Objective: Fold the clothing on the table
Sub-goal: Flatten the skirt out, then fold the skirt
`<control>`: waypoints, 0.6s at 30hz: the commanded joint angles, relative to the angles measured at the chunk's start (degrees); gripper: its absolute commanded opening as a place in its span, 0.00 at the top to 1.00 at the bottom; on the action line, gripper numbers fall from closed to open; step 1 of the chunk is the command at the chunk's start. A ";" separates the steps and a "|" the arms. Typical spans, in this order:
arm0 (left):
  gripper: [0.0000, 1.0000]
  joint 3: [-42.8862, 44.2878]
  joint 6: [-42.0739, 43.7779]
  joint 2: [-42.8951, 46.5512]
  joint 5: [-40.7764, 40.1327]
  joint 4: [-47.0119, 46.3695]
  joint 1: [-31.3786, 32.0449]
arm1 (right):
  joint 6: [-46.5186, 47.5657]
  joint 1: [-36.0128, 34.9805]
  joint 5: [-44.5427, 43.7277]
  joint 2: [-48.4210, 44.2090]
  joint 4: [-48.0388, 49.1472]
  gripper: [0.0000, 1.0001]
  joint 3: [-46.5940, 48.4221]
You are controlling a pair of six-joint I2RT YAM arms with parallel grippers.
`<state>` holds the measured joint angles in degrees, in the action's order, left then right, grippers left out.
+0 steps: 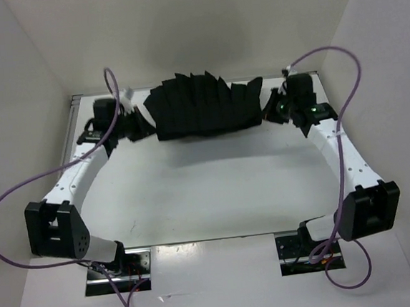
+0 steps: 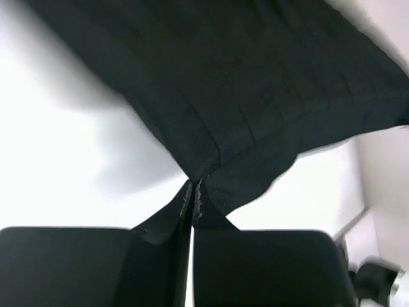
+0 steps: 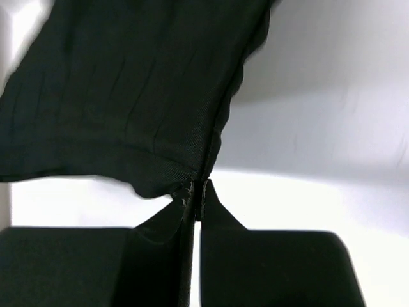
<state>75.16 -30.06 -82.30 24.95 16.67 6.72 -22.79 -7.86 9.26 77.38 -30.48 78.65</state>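
Now, left tool: closed, with its two fingertips pinched together on a corner of the clothing. The wrist view shows the fabric's edge caught right at the tips.
Right tool: closed likewise, nipping the hem at the garment's opposite end (a seam runs up from the pinch point).
Clothing relative to the tools: strung between them, with one end in each. From each wrist camera it spreads up and away from the fingertips and fills the upper part of the view.
Clothing, shape: black and faintly ribbed. In the overhead view it is gathered into upright, accordion-like pleats across its span, and its top edge looks jagged.
Clothing, place: over the far side of the bench, roughly centred left to right, close to the rear one of the white walls. Whether its lower edge touches the bench surface cannot be told (a shadow lies beneath it).
Arms: both rise from their bases at the near edge and curve inward. The left arm reaches the garment's left end and the right arm its right end.
Cables: a purple cable loops out beside each arm.
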 commanded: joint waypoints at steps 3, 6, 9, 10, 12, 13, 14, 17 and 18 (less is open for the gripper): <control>1.00 -22.29 -6.75 8.01 -0.08 3.54 3.20 | -7.16 -4.35 6.46 -5.38 -13.01 1.00 -15.60; 1.00 -26.28 -7.73 13.03 -0.78 9.51 4.70 | -13.74 -9.79 7.00 -11.26 -20.74 1.00 -20.01; 1.00 -26.90 -8.87 21.63 -1.30 16.45 5.23 | -18.94 -12.45 10.86 -15.66 -27.52 1.00 -23.00; 1.00 -26.90 -8.87 22.61 -1.31 18.91 5.23 | -20.09 -13.23 12.00 -16.56 -28.31 1.00 -23.71; 1.00 -26.90 -9.40 23.24 -1.83 20.24 5.23 | -20.98 -13.24 12.63 -17.96 -28.93 1.00 -24.50; 1.00 -26.90 -9.40 23.24 -1.83 20.25 5.23 | -21.51 -13.24 11.85 -17.97 -28.93 1.00 -24.51; 1.00 -26.90 -9.40 22.54 -2.53 19.29 5.23 | -21.51 -13.24 8.36 -17.19 -29.46 1.00 -23.90; 1.00 -24.71 -9.40 18.33 -3.94 16.13 5.23 | -19.76 -11.92 1.94 -12.88 -28.94 1.00 -20.04; 1.00 -23.84 -9.40 15.62 -4.73 15.33 5.23 | -19.75 -11.13 0.08 -12.00 -28.41 1.00 -17.77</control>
<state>48.84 -38.04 -61.60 22.74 34.11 11.90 -41.60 -20.47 16.19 61.93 -58.76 56.38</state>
